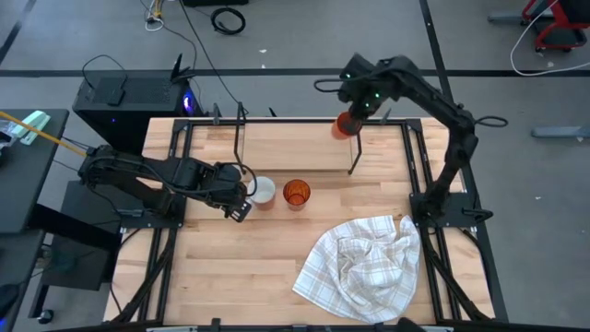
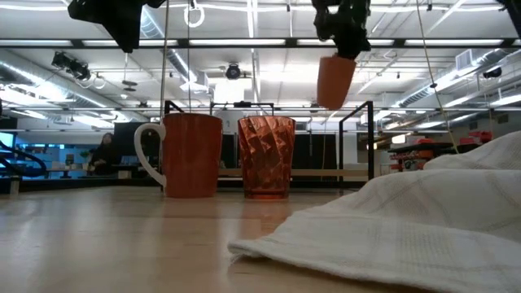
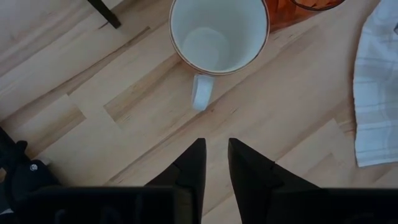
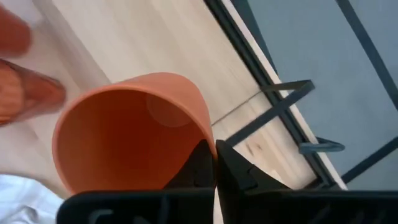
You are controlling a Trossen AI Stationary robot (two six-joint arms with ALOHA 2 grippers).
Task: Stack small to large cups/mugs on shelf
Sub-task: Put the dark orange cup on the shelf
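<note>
A mug [image 1: 264, 190], white inside with a white handle [image 3: 202, 93], stands on its base on the table, just in front of the shelf [image 1: 295, 148]. Right beside it stands the ribbed dark-orange tumbler [image 1: 296, 194]. My left gripper [image 3: 214, 162] hovers above the table on the mug's handle side, open, with nothing between its fingers. My right gripper [image 4: 214, 158] is high over the shelf's right end, shut on the small orange cup [image 2: 335, 81]. My right gripper pinches the small cup's rim [image 4: 208, 140], one finger inside the cup and one outside its wall. The fingers come from above, pointing steeply down. The cup hangs below them, mouth up and slightly tilted, lifted clear above the shelf.
A crumpled white checked cloth [image 1: 364, 267] lies on the table's near right part. The shelf's thin black uprights [image 1: 355, 152] rise by the held cup. Bare wood lies at the table's near left [image 1: 212, 267].
</note>
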